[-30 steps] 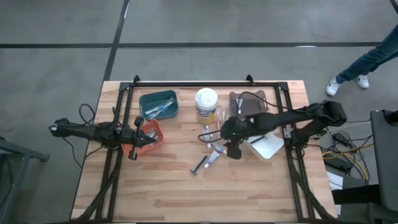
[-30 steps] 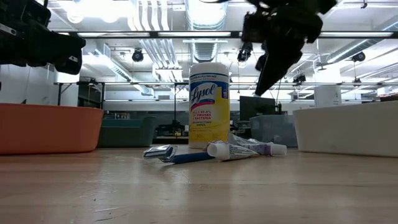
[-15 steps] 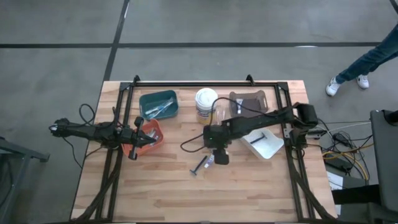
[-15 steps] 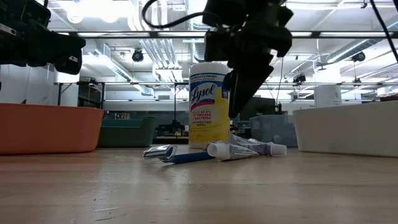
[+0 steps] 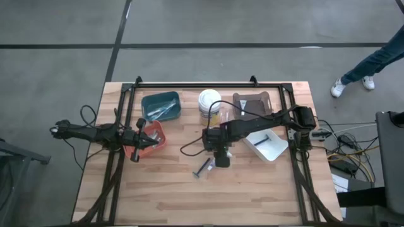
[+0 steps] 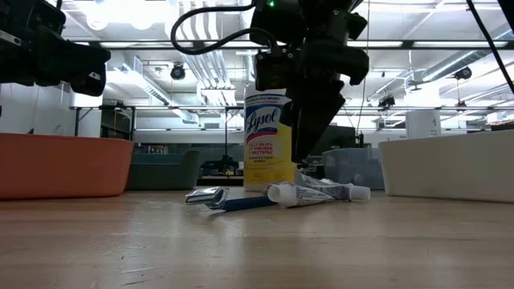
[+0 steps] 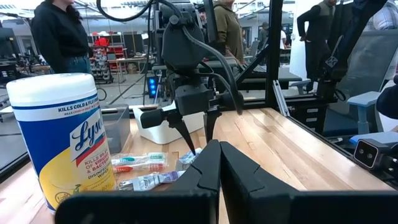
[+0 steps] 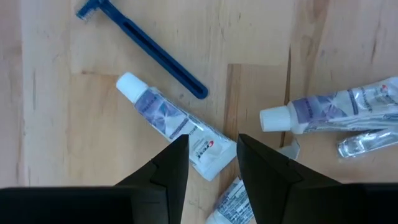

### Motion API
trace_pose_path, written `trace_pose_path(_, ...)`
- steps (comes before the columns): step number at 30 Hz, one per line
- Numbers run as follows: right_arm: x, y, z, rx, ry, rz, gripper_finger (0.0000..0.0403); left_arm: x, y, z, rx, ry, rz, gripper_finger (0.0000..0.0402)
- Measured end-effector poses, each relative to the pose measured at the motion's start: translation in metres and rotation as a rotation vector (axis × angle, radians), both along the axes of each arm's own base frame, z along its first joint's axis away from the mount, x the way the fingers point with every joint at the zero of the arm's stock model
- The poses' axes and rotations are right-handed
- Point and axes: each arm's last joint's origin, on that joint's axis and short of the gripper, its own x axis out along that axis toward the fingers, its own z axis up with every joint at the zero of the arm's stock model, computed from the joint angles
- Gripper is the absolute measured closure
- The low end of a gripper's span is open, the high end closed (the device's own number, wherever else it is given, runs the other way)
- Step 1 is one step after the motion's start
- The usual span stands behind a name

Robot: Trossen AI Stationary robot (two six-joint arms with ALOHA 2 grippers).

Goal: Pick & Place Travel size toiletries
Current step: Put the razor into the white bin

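Note:
Several travel size toiletries lie on the wooden table near its middle: a blue razor [image 8: 143,46], a white tube with a purple label [image 8: 174,124], a second such tube [image 8: 329,112], and toothbrushes [image 7: 140,160]. My right gripper [image 8: 212,149] points steeply down over them, open. Its fingers stand on either side of the first tube's flat end [image 8: 208,155], and the low view shows them above it [image 6: 303,152]. In the high view this gripper [image 5: 221,157] is beside the razor [image 5: 202,169]. My left gripper [image 7: 219,152] is shut and level, waiting over the orange bin [image 5: 153,140].
A white tub with a yellow label [image 5: 209,104] stands just behind the toiletries. A teal bin [image 5: 161,106] sits at the back left, a brown bin [image 5: 252,102] at the back right, and a white bin [image 5: 268,146] on the right. People stand beyond the table.
My right gripper has swung toward the table's left edge and come down over the toiletries. It has also tipped to point more steeply down. The tubes and the razor have stayed where they were.

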Motion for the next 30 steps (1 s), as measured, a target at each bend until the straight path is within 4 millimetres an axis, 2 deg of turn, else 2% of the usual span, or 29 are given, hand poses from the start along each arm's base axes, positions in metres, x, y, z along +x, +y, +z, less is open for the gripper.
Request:
trace_pose_path(6,0.0,0.0,-0.003,-0.011,-0.001,0.013,0.0274,0.0,0.0,0.0,0.0,0.0,0.0,0.0394)
trace_pose_path(10,0.001,-0.002,-0.008,-0.081,0.01,-0.008,0.0275,0.0,0.0,0.0,0.0,0.0,0.0,0.0394)
trace_pose_path(22,0.007,-0.002,-0.041,-0.098,0.085,-0.008,0.0261,0.0,0.0,0.0,0.0,0.0,0.0,0.0394)
trace_pose_path(30,0.011,-0.002,-0.052,-0.094,0.09,0.004,0.0262,0.0,0.0,0.0,0.0,0.001,0.0,0.0394)
